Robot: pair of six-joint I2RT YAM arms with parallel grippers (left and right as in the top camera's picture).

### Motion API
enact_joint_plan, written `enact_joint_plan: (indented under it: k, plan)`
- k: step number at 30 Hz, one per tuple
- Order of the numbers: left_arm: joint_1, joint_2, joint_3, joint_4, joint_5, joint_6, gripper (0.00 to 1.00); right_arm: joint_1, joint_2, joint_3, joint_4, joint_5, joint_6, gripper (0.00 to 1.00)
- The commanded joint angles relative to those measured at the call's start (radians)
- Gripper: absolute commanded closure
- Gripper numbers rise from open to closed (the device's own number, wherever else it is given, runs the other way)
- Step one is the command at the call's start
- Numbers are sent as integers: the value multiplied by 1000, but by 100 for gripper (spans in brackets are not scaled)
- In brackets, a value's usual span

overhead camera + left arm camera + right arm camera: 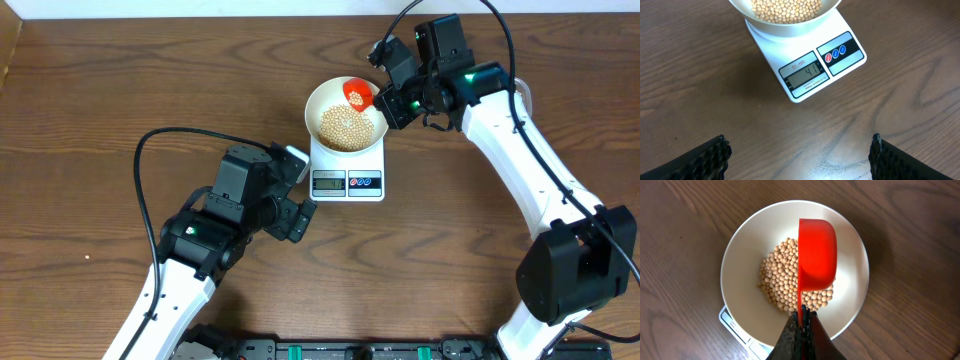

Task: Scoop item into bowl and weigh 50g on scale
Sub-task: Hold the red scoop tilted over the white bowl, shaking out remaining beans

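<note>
A white bowl (pixel 323 98) sits on a white scale (pixel 348 181) at the back middle. A pile of pale tan beans (pixel 345 127) lies in it. The scale's display (pixel 806 74) reads 41. My right gripper (pixel 396 100) is shut on the handle of a red scoop (pixel 357 93), held tilted on its side over the bowl's far right part. In the right wrist view the scoop (pixel 816 255) hangs over the beans (pixel 781 275), its handle between the shut fingers (pixel 802 317). My left gripper (pixel 800 150) is open and empty over bare table just left of the scale.
The brown wooden table (pixel 100 120) runs around the scale. A pale strip (pixel 200 8) runs along its back edge. Black cables loop from both arms, one by the left arm (pixel 140 170).
</note>
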Motion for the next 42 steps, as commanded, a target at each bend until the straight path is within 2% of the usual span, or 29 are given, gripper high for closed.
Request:
enact_joint_plan:
  k: [1,21,42]
  plan:
    - [-3,-1,-4,-1,12,-5,9,11,-14,16,2,-2,-13,99]
    - [-3,-1,-4,-1,12,-5,9,11,-14,16,2,-2,-100,99]
    - [-3,-1,-4,-1,12,-5,9,11,-14,16,2,-2,-103,99]
